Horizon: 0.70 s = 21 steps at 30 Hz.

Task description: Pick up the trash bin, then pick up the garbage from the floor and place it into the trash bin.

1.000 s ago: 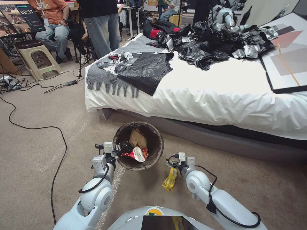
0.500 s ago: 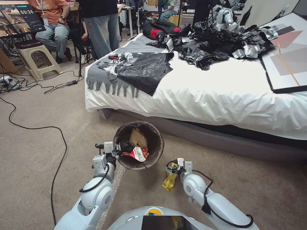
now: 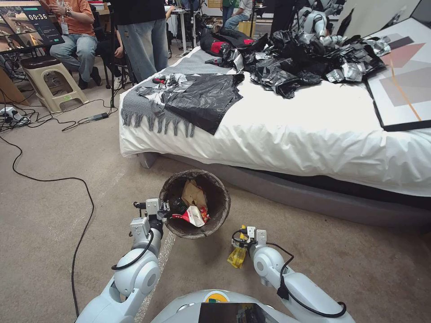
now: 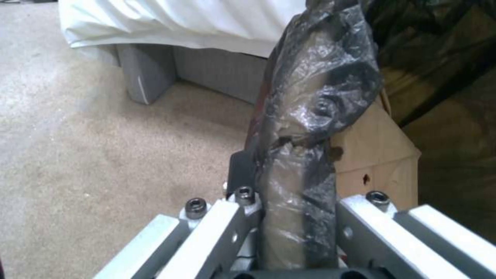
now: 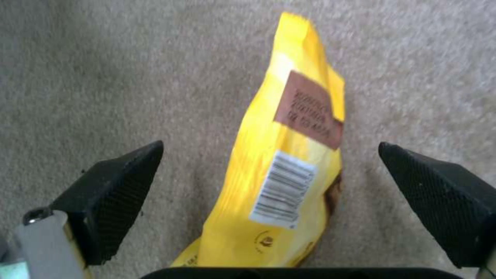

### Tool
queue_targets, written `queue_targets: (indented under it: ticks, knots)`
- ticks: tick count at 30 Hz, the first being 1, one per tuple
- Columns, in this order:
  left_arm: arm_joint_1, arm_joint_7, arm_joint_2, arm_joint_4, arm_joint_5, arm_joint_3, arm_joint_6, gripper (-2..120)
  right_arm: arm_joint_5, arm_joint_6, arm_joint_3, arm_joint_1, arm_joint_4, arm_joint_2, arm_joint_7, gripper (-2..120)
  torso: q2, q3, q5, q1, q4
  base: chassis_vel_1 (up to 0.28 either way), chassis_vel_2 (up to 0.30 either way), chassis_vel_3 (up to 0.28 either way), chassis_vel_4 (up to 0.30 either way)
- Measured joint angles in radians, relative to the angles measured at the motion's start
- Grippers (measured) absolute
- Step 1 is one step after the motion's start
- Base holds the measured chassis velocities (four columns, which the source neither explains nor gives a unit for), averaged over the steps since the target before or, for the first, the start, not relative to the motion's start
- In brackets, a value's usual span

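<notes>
Yellow wrapper between spread jaws.

Yellow wrapper's near end beyond frame edge

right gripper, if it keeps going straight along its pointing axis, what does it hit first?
Most likely the yellow snack wrapper lying on the carpet: the right gripper points down at it, jaws open on either side. The remaining gap is hard to judge.

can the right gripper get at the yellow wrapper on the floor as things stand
Probably yes. The right gripper is open straight over the yellow wrapper, one pad either side, with only bare carpet around it. The left gripper holds the trash bin rim, off to the side.
</notes>
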Motion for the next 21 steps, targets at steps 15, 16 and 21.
queue_targets:
  ticks: [15, 16, 21]
  knots:
    - [-0.004, 0.0, 0.0, 0.003, -0.002, 0.002, -0.001, 3, 0.001, -0.004, -0.007, 0.009, -0.058, 0.048, -0.002, 99, 0.0, 0.0, 0.0, 0.0, 0.0, 0.0, 0.0, 0.0, 0.0]
    - [-0.005, 0.0, 0.001, 0.003, -0.003, 0.002, -0.001, 3, 0.0, -0.005, -0.009, 0.009, -0.063, 0.053, -0.001, 99, 0.0, 0.0, 0.0, 0.0, 0.0, 0.0, 0.0, 0.0, 0.0]
    - [-0.007, 0.0, 0.007, 0.001, -0.008, 0.0, -0.001, 3, -0.001, -0.006, -0.014, 0.006, -0.079, 0.071, 0.002, 97, 0.0, 0.0, 0.0, 0.0, 0.0, 0.0, 0.0, 0.0, 0.0]
